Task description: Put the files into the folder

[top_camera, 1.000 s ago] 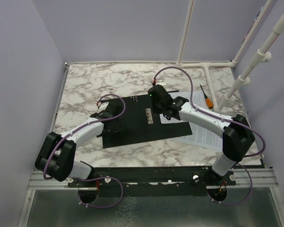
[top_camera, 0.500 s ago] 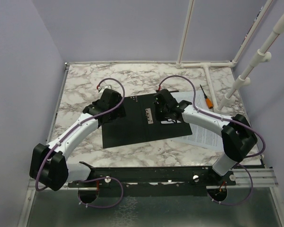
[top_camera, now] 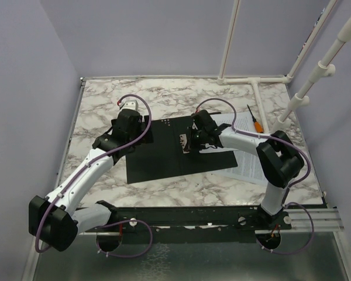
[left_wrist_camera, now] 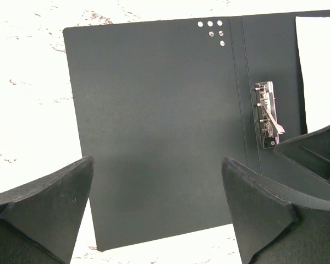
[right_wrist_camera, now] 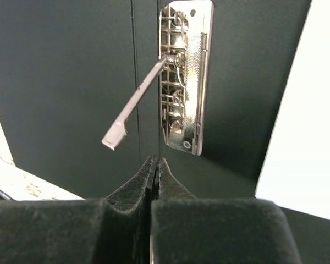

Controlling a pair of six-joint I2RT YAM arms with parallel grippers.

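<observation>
Marble-patterned surface (top_camera: 105, 99) seen from above, with two white robot arms reaching over it from their bases at the near edge. At the centre of the surface the folder (top_camera: 164, 155) lies spread open and flat, black inner faces up. The left claw (left_wrist_camera: 157, 160) hangs above the folder's left flap, fingers spread wide and released, grasping nothing. The right claw (right_wrist_camera: 155, 159) is clenched tight with nothing between its fingers, its tip pointing down at the spine, just nearer than the metal clip (right_wrist_camera: 187, 82). The clip's thin lever (right_wrist_camera: 133, 107) stands raised, angled away from its base. The files (top_camera: 251, 167), white sheets covered in small black print, lie at the folder's right edge, touching it and spreading onto the surface beneath the right arm; how many sheets there are cannot be told. Farther right, beyond the files, lies a screwdriver (top_camera: 255, 122) with an orange handle. White pipes (top_camera: 240, 79) run along the far edge.
</observation>
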